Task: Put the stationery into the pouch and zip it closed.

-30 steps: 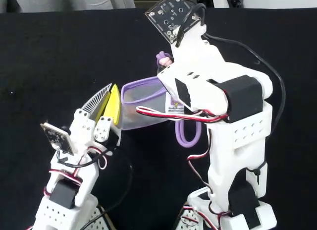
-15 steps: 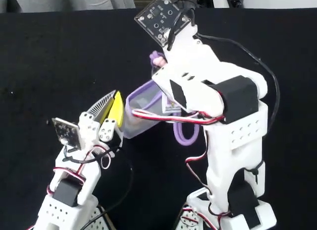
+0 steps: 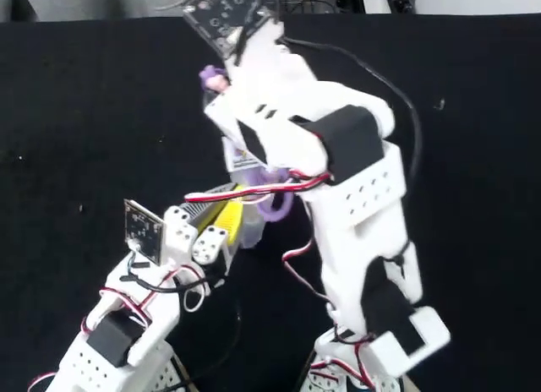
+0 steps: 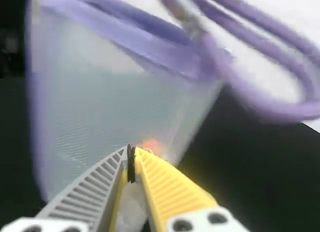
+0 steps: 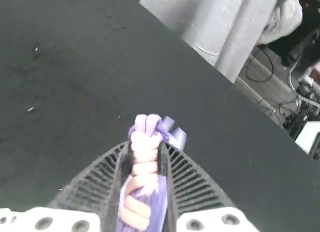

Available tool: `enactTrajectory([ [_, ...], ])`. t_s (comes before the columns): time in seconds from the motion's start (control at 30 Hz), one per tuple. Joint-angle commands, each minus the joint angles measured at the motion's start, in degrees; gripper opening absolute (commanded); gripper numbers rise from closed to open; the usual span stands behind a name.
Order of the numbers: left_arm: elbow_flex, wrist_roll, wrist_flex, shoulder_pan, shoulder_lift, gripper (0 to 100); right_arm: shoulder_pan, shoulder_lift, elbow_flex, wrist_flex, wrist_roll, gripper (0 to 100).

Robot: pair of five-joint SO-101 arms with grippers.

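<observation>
The translucent pouch [image 4: 110,107] with purple trim hangs above the black table, and its purple loop strap [image 4: 280,87] dangles beside it. My left gripper [image 4: 131,157], one finger grey and one yellow, is shut on the pouch's edge. From the high view, the left gripper [image 3: 230,204] sits low at centre left, and the pouch [image 3: 250,230] is mostly hidden behind the right arm. My right gripper [image 5: 146,147] is shut on the pink and purple braided zipper pull [image 5: 147,127]. In the high view that gripper [image 3: 215,81] is up at the top left of centre. A faint orange spot shows through the pouch wall.
The black table [image 3: 84,113] spreads out on all sides. The right arm's white body [image 3: 355,206] stands over the middle of the table. A white label [image 3: 241,160] hangs under it. Curtains and cables [image 5: 270,57] lie beyond the table's far edge.
The right arm has swung left, carrying the zipper pull with it. The pouch has been pulled narrower and is now hidden under that arm. The left gripper has shifted right, still holding the pouch.
</observation>
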Motion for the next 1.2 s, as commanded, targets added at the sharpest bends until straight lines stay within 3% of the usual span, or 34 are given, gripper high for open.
enactTrajectory([
  [0.0, -2.8, -0.5, 0.3, 2.2, -0.3, 3, -3.3, 2.0, -10.5, 2.8, -0.6, 1.1],
  [0.23, -3.1, -0.6, 0.4, 1.2, -0.3, 3, -8.4, 3.6, -15.8, 10.9, -0.6, 1.1],
  [0.43, -5.6, -2.3, 1.1, -10.0, -0.4, 3, -8.5, 0.7, -11.8, 10.8, -0.6, 1.1],
  [0.7, -19.6, -3.1, 14.9, -15.3, -0.4, 3, -7.0, -0.5, -8.0, 10.9, -0.6, 1.1],
  [1.17, -44.9, -20.8, 42.6, -15.1, -0.4, 3, 1.1, -8.9, 5.4, 10.9, -0.2, 1.1],
])
